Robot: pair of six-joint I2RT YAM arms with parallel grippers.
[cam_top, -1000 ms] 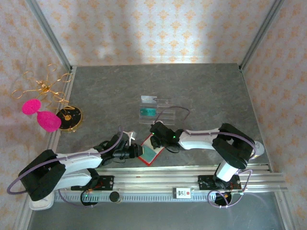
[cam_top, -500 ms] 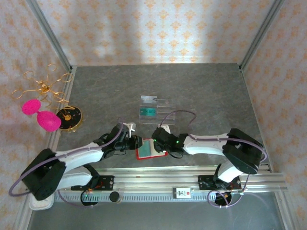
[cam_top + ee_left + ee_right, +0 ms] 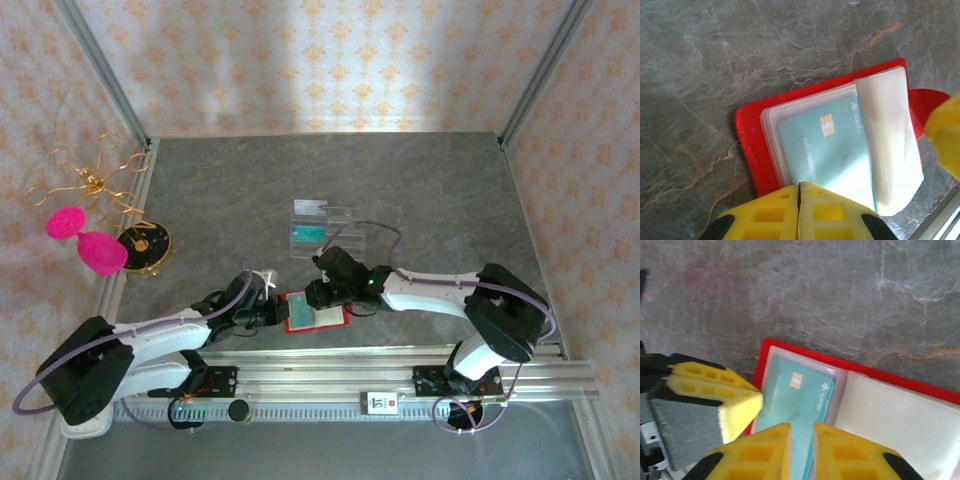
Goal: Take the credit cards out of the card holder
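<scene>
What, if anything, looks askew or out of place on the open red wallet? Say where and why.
One clear plastic sleeve of the red wallet is not lying flat. In the left wrist view it curls up across the wallet's right side, skewed against the flat pages under it, beside the teal card in its pocket.

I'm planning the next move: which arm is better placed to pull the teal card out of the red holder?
Probably right: the right claw sits slightly parted over the teal card, while the left claw is shut at the edge of the card holder.
</scene>
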